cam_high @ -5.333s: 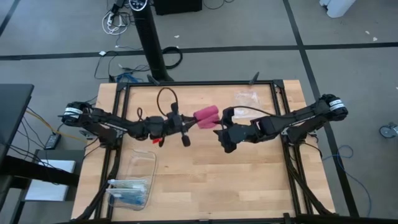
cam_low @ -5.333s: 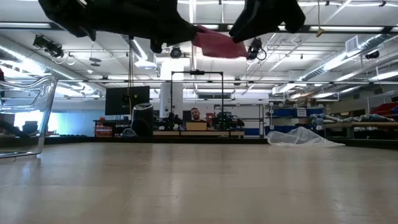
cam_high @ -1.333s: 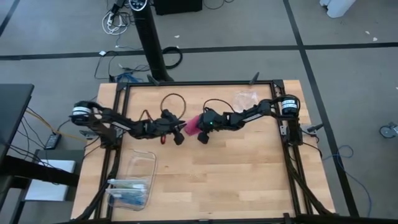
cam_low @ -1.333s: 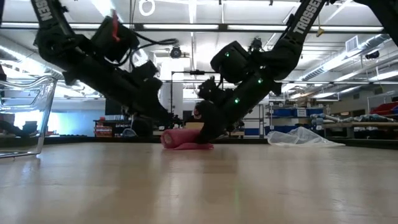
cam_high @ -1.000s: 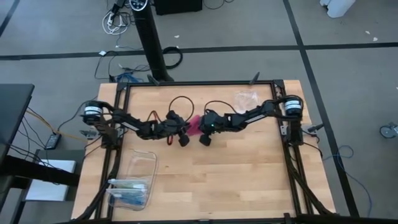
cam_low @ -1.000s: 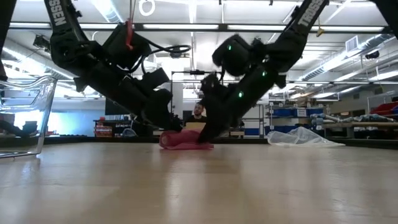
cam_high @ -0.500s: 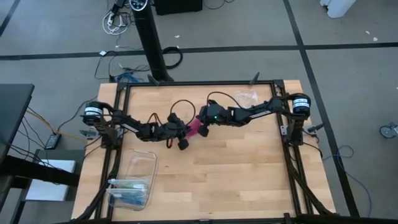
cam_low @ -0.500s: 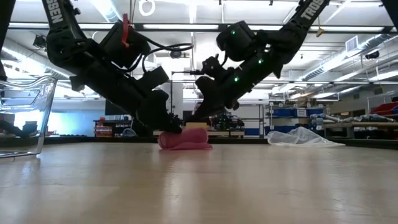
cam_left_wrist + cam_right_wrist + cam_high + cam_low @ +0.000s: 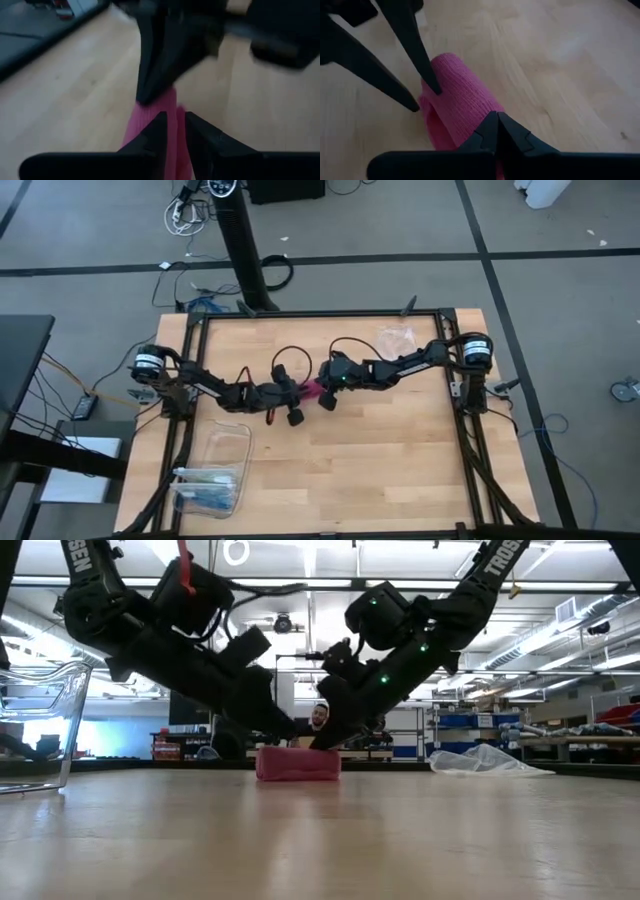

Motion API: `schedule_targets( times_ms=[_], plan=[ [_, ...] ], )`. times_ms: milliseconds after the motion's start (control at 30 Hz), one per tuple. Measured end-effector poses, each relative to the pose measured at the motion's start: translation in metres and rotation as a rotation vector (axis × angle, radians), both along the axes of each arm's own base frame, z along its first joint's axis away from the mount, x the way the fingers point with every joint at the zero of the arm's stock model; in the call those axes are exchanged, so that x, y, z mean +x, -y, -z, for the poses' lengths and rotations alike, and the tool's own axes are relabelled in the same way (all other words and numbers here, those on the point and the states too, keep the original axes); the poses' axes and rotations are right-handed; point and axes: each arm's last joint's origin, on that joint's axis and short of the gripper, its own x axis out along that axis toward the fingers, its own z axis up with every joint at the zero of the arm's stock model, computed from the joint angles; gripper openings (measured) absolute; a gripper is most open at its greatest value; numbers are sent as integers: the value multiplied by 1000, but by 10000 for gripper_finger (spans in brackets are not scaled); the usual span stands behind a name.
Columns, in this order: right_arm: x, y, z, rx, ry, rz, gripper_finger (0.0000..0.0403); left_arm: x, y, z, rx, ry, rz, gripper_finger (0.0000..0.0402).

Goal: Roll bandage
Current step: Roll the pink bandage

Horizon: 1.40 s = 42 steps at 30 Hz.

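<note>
I see magenta-pink soft fabric bandage roll flat on table centre | long axis left-right, one end toward each arm | left gripper narrow, tips on it | right gripper pinched together at opposite end

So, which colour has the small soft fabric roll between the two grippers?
Magenta-pink bandage; the right wrist view shows it best.
</note>
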Motion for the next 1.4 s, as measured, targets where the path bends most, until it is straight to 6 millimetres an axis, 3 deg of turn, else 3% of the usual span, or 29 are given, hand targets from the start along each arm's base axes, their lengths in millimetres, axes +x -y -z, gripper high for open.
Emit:
schedule_targets(
  times_ms=[100,367,767,967,1267,1400],
  plan=[
    [-1,-3,2,-2,-7,-9,5,2,1,-4,-2,44,1,73],
    [-1,-18,2,-24,-20,-58,5,-4,0,6,-33,-60,-67,73],
    [-2,-39,7,-14,-61,-148,4,1,3,-2,-69,46,-25,73],
    [-3,-39,9,-20,-81,-140,2,-1,0,12,-88,-22,-52,73],
    [-5,-45,10,-10,-97,-142,9,4,2,25,-129,11,-65,73],
    [-5,-55,-3,5,-52,-153,10,5,3,25,-129,16,-53,73]
  ],
)
